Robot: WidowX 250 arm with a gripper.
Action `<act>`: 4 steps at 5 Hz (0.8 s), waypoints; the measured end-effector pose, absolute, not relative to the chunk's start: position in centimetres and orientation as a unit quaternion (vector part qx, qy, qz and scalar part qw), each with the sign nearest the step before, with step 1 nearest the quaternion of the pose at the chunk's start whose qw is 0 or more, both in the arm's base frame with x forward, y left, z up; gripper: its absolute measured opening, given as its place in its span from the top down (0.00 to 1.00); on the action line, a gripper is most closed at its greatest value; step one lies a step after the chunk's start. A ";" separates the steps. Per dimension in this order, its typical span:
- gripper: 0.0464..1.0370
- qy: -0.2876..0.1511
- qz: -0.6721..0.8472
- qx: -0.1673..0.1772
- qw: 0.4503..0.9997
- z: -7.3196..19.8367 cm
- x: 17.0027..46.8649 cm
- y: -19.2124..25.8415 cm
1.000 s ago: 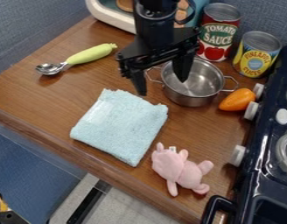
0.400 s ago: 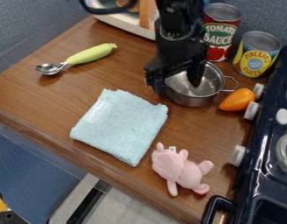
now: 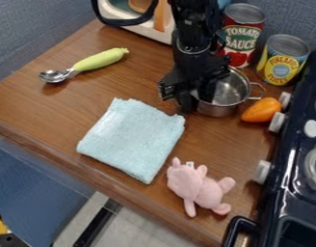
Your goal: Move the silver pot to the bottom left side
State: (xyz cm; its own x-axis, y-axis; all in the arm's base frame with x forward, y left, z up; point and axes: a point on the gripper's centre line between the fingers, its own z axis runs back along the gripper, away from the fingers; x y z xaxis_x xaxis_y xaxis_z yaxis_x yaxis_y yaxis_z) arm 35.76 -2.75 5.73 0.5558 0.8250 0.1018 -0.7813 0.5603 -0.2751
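Observation:
The gripper (image 3: 195, 99) is at the left side of the silver pot (image 3: 219, 109), low over the wooden counter. One finger is outside the pot's left wall and the other is inside the rim, with the gripper shut on that wall. Its black body covers the pot's left part and left handle. The right handle points toward the orange pepper. The pot stands upright, just right of and above the folded light-blue cloth (image 3: 133, 140).
Cans of tomato sauce (image 3: 241, 36) and pineapple (image 3: 283, 60) stand behind the pot. An orange pepper (image 3: 261, 110) and the dark stove (image 3: 292, 178) are at right. A green-handled spoon (image 3: 83, 65) lies upper left, a pink plush toy (image 3: 198, 187) below.
The gripper has come right and down onto the pot's left wall, and its fingers have drawn closer together around it. The pot has shifted very slightly to the right.

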 end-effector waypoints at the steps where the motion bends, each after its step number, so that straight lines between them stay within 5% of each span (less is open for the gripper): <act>1: 0.89 -0.109 0.469 -0.106 0.870 6.2 36.1 -2.0; 2: 0.97 -0.109 0.472 -0.106 0.868 6.3 36.1 -1.2; 4: 0.97 -0.169 0.481 -0.138 0.849 11.7 32.6 2.6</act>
